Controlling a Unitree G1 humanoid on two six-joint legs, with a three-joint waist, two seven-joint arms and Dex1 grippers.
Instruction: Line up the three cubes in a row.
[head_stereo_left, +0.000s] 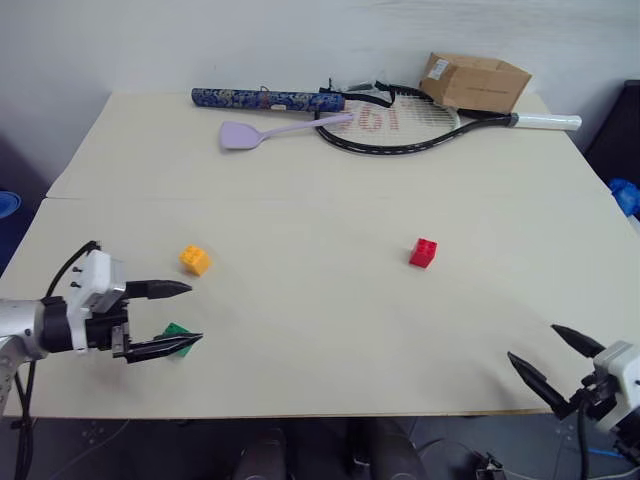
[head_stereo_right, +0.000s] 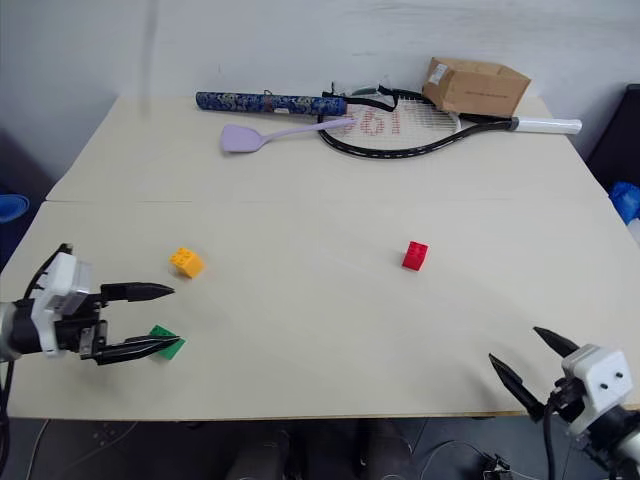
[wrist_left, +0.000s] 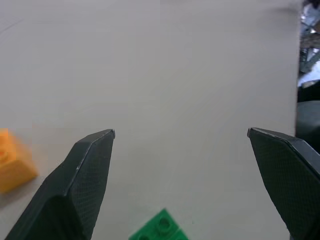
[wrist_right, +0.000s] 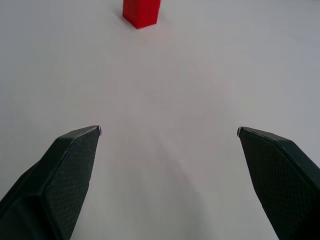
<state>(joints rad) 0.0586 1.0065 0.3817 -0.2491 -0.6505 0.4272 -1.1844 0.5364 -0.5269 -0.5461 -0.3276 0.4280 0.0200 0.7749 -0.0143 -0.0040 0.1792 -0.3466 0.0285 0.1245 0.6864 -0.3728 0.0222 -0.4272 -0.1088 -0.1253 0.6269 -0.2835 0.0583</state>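
Note:
Three studded cubes lie apart on the pale table (head_stereo_left: 320, 200). The yellow-orange cube (head_stereo_left: 195, 260) sits at the left, the green cube (head_stereo_right: 167, 342) nearer the front left edge, and the red cube (head_stereo_left: 423, 252) right of the middle. My left gripper (head_stereo_left: 190, 315) hovers open above the green cube, which its lower finger partly hides. The left wrist view has the green cube (wrist_left: 159, 228) low between the fingers and the yellow-orange cube (wrist_left: 12, 160) off to one side. Over the front right corner my right gripper (head_stereo_left: 540, 352) is open and holds nothing, with the red cube (wrist_right: 142, 12) far ahead of it.
Along the back edge lie a dark patterned tube (head_stereo_left: 265, 99), a lilac spatula (head_stereo_left: 270, 131), a racket (head_stereo_left: 420, 125) with a white handle and a brown cardboard box (head_stereo_left: 475, 82). A seam (head_stereo_left: 300, 197) crosses the table.

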